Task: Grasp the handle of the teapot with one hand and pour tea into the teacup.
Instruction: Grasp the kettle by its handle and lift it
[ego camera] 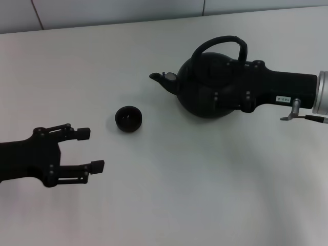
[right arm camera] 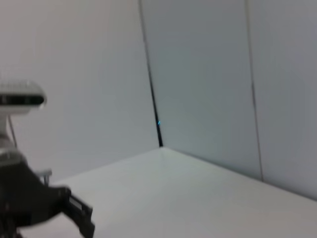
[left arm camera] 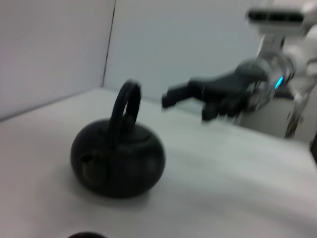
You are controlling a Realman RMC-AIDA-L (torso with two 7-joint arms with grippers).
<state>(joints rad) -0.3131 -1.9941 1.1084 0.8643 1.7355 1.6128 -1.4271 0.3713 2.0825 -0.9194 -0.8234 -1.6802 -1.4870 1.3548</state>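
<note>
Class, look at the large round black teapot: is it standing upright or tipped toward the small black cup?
Upright. The large round black teapot sits flat on the white table, arched handle vertical, spout level; right gripper hovers apart.

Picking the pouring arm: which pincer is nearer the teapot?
Right. The right pincer is open beside the teapot, behind its handle; the left pincer waits open beyond the teacup.

A plain white matte desk (ego camera: 169,205) fills the head view, evenly lit with soft shadows. Along its far edge stand pale grey wall panels (right arm camera: 198,74) split by thin dark vertical seams (right arm camera: 151,89), which seem to meet at a corner behind the desk's far corner.
</note>
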